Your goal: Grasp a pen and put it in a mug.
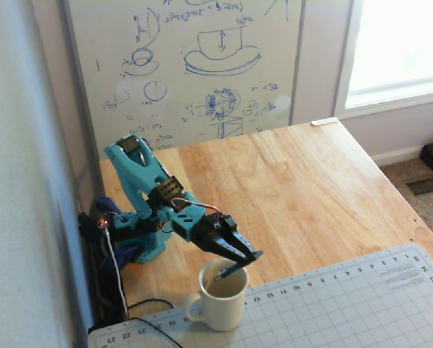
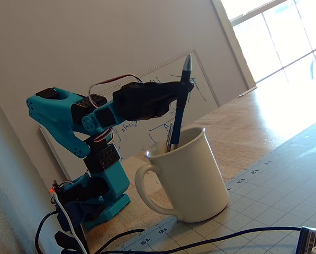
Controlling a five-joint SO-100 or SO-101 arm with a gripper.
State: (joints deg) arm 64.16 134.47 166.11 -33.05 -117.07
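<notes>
The cream-white mug (image 1: 216, 308) stands at the table's near edge, partly on the cutting mat, with its handle toward the left in both fixed views. My black gripper (image 1: 249, 255) hovers just over the mug's rim and is shut on the dark pen (image 1: 228, 271). In the low fixed view the pen (image 2: 178, 116) leans slightly, its silvery top end above the gripper (image 2: 181, 87) and its lower end hidden inside the mug (image 2: 192, 185).
The teal arm base (image 1: 140, 243) sits at the table's left edge, with cables hanging beside it. A grey gridded cutting mat (image 1: 332, 304) covers the near right corner. A whiteboard (image 1: 187, 65) leans behind the wooden table. A dark cable (image 2: 200, 242) runs across the mat.
</notes>
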